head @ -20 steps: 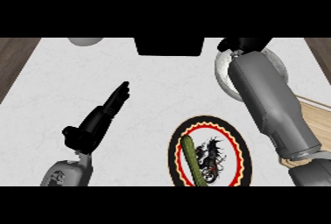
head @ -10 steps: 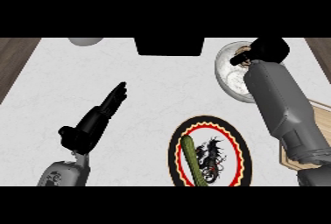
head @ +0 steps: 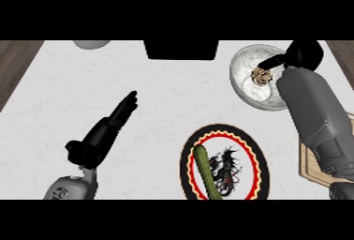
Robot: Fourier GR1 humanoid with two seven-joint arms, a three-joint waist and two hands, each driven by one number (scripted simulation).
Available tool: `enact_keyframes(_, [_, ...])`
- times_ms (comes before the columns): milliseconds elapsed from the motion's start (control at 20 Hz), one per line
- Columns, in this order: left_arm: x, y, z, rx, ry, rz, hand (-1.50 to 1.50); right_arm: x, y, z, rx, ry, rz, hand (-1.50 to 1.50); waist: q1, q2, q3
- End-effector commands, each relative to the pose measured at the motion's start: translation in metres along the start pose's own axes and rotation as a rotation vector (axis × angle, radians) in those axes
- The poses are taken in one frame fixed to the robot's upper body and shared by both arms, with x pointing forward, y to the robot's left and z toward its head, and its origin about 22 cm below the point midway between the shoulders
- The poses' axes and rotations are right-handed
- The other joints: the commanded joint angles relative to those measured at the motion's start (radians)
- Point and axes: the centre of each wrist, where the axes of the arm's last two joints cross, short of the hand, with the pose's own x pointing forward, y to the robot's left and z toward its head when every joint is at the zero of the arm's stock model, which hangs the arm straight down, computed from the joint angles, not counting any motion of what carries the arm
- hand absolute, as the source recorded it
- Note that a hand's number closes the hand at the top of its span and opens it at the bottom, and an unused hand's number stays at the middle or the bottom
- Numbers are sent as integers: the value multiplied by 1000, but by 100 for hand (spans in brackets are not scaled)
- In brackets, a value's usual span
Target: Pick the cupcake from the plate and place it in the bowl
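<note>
Head view, cupcake [head: 261, 75] in bowl [head: 243, 70] (right hand [head: 303, 52] just beside)

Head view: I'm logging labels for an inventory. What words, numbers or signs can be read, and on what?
None can be read.
The plate bears a black figure inside a red scalloped ring, no letters.
The left forearm shows dark marks, too blurred to read.
</note>
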Motion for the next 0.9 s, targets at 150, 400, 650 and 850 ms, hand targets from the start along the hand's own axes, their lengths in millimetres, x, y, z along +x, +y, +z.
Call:
enact_keyframes(150, [4,7,4,16,5,7,0,-10,-29,-20,-249,69,-250,-150,-11,-6,0])
enact_keyframes(400, [-4,1,2,41,16,13,0,-42,-32,-18,-268,141,-406,-150,-37,-15,-1])
enact_keyframes(650, [-9,9,9,63,29,15,0,-87,-54,-9,-322,173,-469,-150,-59,-21,-2])
enact_keyframes(850, [-8,-4,22,63,21,28,0,-148,-77,8,-357,167,-477,-150,-64,-24,-2])
